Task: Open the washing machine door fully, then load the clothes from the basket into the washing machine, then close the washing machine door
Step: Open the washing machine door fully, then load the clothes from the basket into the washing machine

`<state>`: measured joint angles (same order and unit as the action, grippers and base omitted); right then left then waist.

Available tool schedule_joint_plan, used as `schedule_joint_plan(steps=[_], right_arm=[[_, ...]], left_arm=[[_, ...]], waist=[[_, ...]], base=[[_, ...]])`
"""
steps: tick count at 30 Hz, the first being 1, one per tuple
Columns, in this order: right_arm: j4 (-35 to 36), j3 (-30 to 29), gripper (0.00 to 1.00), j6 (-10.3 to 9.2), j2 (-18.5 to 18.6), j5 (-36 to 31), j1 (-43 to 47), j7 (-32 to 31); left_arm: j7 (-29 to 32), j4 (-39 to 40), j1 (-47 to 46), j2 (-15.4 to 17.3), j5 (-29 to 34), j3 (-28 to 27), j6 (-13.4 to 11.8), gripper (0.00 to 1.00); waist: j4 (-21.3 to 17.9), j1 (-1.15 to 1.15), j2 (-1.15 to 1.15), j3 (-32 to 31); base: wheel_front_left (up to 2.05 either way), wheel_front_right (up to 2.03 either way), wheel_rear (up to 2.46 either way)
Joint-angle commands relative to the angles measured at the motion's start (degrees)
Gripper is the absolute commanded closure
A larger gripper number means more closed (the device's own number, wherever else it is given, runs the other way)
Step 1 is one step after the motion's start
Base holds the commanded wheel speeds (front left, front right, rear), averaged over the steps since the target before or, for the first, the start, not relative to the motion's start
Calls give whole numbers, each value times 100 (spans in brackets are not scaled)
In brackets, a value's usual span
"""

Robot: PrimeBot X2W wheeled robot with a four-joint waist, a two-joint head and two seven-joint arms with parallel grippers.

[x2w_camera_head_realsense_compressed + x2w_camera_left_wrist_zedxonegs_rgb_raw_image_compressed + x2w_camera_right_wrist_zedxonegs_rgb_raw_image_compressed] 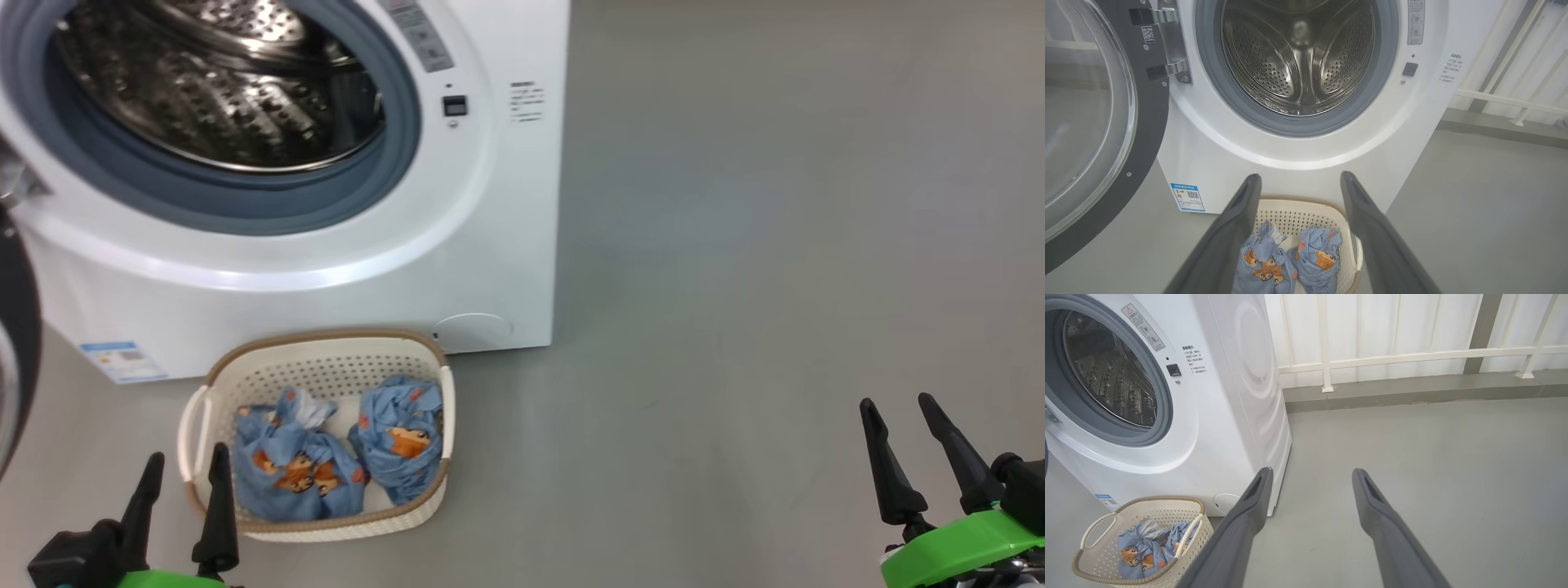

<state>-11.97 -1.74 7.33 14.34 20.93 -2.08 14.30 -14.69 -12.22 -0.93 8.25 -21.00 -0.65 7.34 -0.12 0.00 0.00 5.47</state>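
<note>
The white washing machine (343, 269) stands with its round door (1094, 122) swung wide open to the left, baring the steel drum (1298, 61). On the floor before it sits the cream basket (326, 359), holding two light blue bundles of clothes (294, 465) (400, 441). My left gripper (186, 465) hangs open just left of the basket's near corner, nothing between its fingers. In the left wrist view its fingers (1237, 228) frame the clothes (1290, 257). My right gripper (898, 412) stands open far to the right over bare floor.
Grey floor (735, 286) stretches to the right of the machine. A white railing and wall panels (1392, 355) run behind it. The open door's black rim (16, 327) juts in at the far left of the head view.
</note>
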Motion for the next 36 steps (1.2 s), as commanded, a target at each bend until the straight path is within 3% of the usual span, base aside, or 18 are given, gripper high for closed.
schedule_joint_plan(steps=[1, 14, 27, 36], right_arm=[[125, 88, 0, 16, 75, 35, 35, 70], [155, 13, 0, 16, 28, 18, 22, 70], [192, -9, 0, 16, -12, -3, 11, 70], [210, 19, 0, 16, 1, 7, -71, 70]], left_arm=[[-30, 159, -78, 165, -8, -170, 14, 0], [-30, 225, -167, 174, 153, -103, 14, 0], [-30, 157, -257, 148, 113, -63, 14, 0], [-30, 113, -356, 203, -1, -58, 14, 0]], waist=[[-193, 0, 0, -13], [-386, 0, 0, 28], [-270, 0, 0, 81], [-248, 0, 0, 195]], base=[[0, 0, 0], [0, 0, 0], [1, -3, 2], [26, -127, 102]])
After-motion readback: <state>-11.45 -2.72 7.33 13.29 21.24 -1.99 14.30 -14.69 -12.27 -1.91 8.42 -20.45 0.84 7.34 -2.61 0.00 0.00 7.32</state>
